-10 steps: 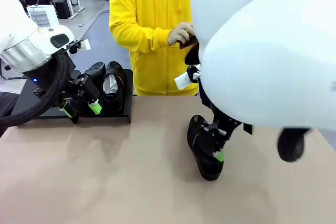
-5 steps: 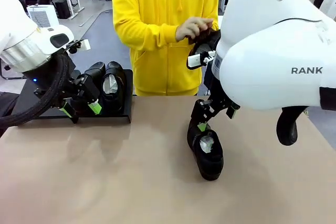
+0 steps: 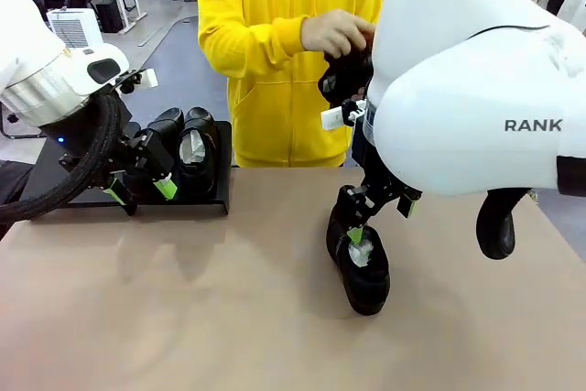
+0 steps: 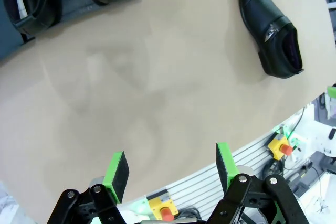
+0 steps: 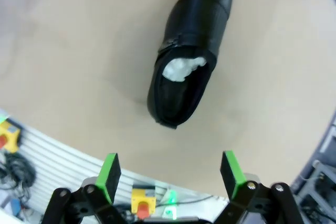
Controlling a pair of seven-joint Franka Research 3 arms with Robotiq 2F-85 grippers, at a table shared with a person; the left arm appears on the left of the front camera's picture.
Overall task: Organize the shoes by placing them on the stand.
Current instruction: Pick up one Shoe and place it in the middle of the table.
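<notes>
One glossy black shoe [image 3: 364, 272] with white paper inside lies on the tan table; it also shows in the right wrist view [image 5: 189, 51] and in the left wrist view [image 4: 273, 27]. My right gripper [image 3: 380, 223] [image 5: 170, 171] hangs open just above it, touching nothing. Two more shoes [image 3: 195, 146] stand side by side on the black stand [image 3: 218, 197] at the far left. My left gripper [image 3: 139, 190] [image 4: 169, 165] is open and empty in front of the stand. The person's hands hold another dark shoe [image 3: 341, 70], partly hidden behind my right arm.
A person in a yellow hoodie [image 3: 275, 61] stands at the table's far edge, between the stand and my right arm. The bulky white right arm [image 3: 476, 98] blocks the right side of the front view. The tan tabletop [image 3: 183, 299] lies bare in the near left.
My right gripper has moved lower above the shoe on the table, open. The person's hands have lifted with the dark shoe. The left arm has stayed still.
</notes>
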